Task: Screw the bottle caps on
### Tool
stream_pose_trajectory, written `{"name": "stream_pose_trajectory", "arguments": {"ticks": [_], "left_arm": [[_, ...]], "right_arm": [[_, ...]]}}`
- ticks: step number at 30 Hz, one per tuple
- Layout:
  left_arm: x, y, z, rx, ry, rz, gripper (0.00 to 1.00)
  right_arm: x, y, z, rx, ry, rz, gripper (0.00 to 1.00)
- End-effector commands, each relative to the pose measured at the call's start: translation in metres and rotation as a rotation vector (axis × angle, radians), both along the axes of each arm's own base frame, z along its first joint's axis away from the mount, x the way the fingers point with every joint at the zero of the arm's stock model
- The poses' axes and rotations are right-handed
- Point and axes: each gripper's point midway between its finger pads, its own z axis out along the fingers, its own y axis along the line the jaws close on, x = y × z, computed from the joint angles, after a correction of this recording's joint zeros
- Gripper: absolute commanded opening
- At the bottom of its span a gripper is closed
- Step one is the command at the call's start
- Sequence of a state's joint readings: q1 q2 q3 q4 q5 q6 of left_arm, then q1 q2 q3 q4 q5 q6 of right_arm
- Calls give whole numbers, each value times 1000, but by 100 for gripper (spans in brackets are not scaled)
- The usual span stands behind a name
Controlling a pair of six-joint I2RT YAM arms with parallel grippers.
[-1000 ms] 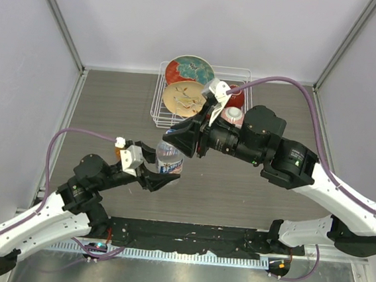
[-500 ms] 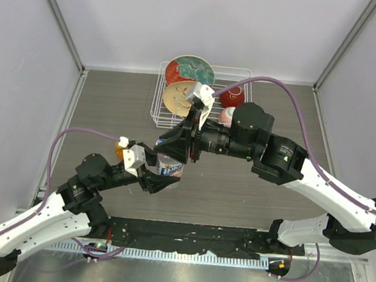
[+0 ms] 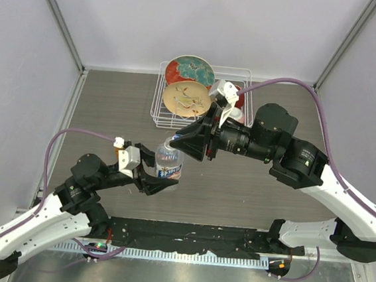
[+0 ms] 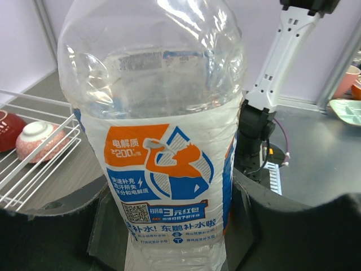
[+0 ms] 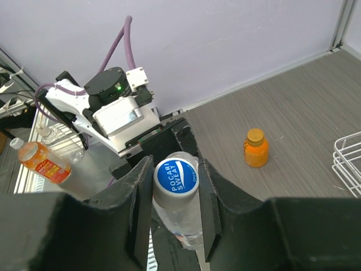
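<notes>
- Near the middle of the table (image 3: 257,187), your left gripper (image 3: 161,180) has its fingers clamped on the labelled lower body of the upright water bottle (image 4: 163,141).
- Your right gripper (image 5: 175,186) reaches over the bottle's top. Its fingers pinch the blue-topped cap (image 5: 176,176), which sits on the neck.
- Well apart from both grippers, the squat orange bottle (image 5: 255,150) stands alone with its orange cap (image 5: 255,135) on top. You cannot tell how tight it is.
- At the far edge, the wire dish rack (image 3: 156,111) holds plates (image 3: 186,99).
</notes>
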State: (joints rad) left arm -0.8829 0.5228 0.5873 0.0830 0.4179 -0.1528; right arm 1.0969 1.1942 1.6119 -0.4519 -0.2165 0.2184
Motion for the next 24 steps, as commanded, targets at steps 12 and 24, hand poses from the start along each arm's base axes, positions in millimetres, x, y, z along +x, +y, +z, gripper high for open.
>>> {"name": "stream_pose_trajectory", "arguments": {"ticks": [12, 24], "left_arm": [[-19, -2, 38, -66, -73, -100, 0], [-13, -3, 35, -68, -60, -82, 0]], "right_arm": [[12, -2, 23, 97, -38, -40, 6], [6, 9, 4, 79, -12, 15, 6]]}}
